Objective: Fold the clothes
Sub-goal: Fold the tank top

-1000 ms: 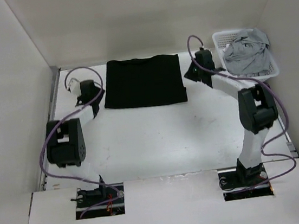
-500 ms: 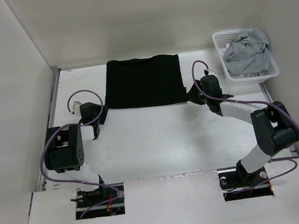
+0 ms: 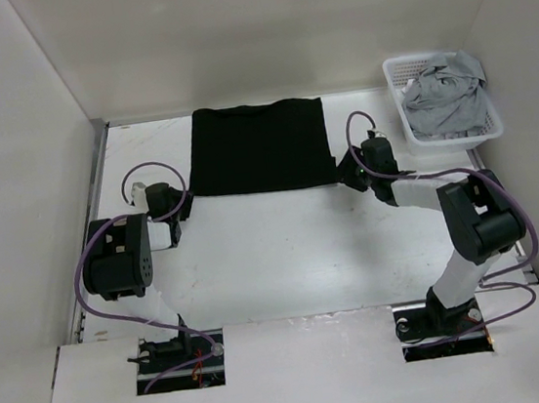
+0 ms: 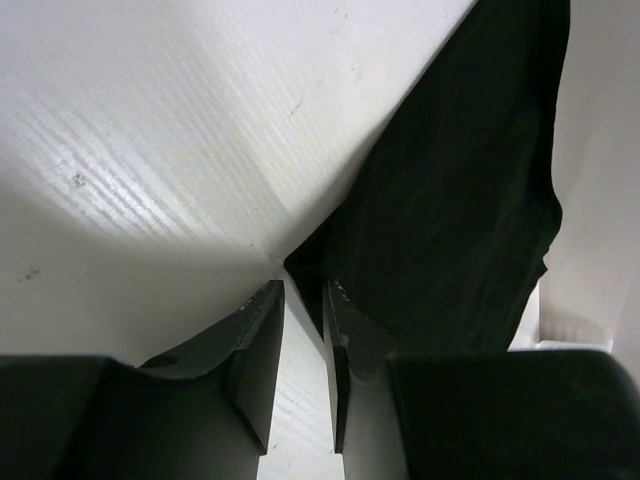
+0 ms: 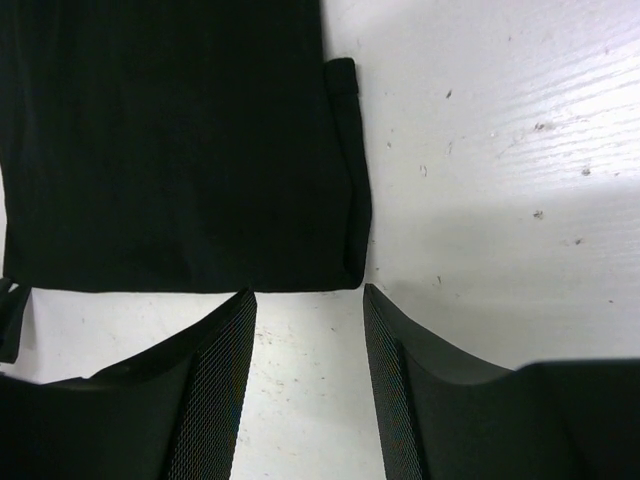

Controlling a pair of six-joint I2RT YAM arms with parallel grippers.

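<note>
The clothes (image 3: 259, 149) are laid flat at the table's (image 3: 277, 260) 12 o'clock. The right gripper (image 5: 305, 295) is spread at their 5 o'clock corner. The left gripper (image 4: 305, 290) is nearly pressed together at 7 o'clock, and whether it grips cannot be told. All layers should be pinched.

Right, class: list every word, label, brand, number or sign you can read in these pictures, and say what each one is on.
No text can be read in any view.
Black garment: plain, with no print or label showing.
Grey garment and white basket: no lettering visible.
Table: only specks and scuffs, no writing.
</note>
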